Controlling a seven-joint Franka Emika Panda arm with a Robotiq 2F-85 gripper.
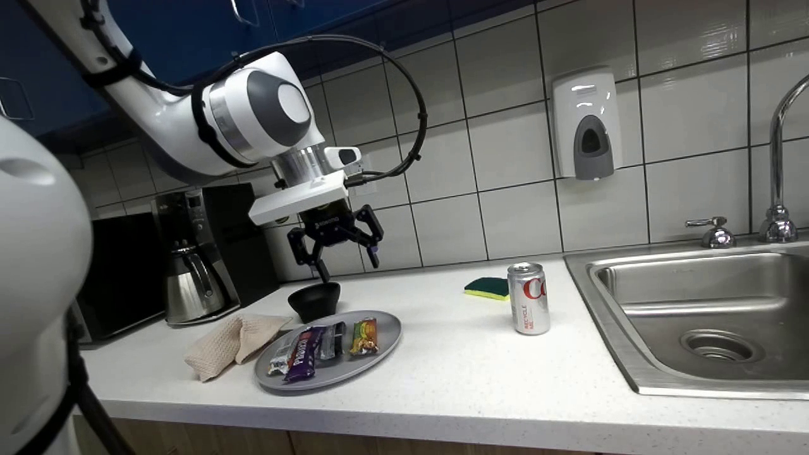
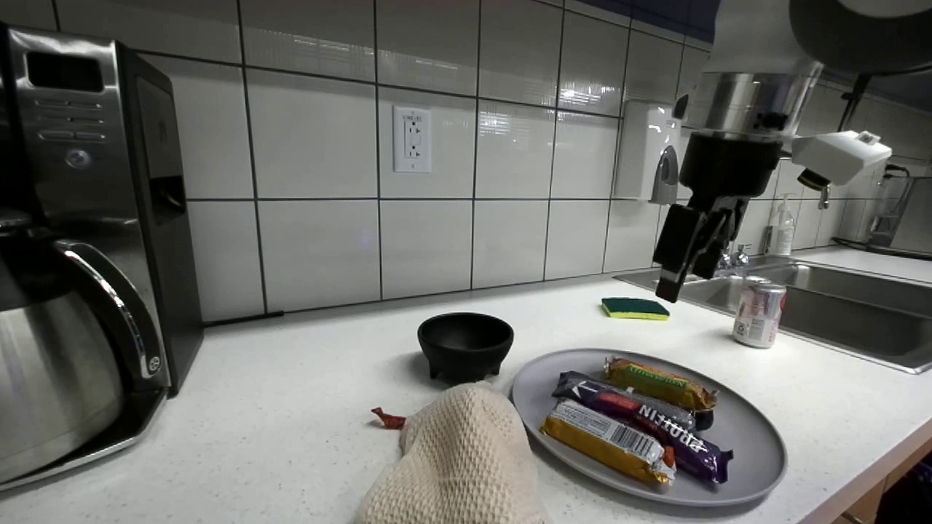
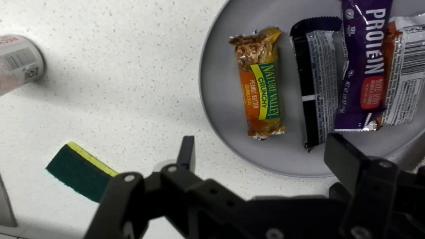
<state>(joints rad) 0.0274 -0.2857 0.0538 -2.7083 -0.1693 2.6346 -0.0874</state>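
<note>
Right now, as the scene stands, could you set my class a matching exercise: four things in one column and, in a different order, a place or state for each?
Things
1. Black two-fingered tool
2. Purple-wrapped protein bar
3. Silver drink can with red lettering
4. Green-and-yellow rectangular sponge

Places and states
A. Lying on a smooth grey plate
B. Lying on the counter, darker layer up
C. Open, with nothing held
D. Standing upright near the stainless-steel sink

Right pairs: 1-C, 2-A, 3-D, 4-B.
</note>
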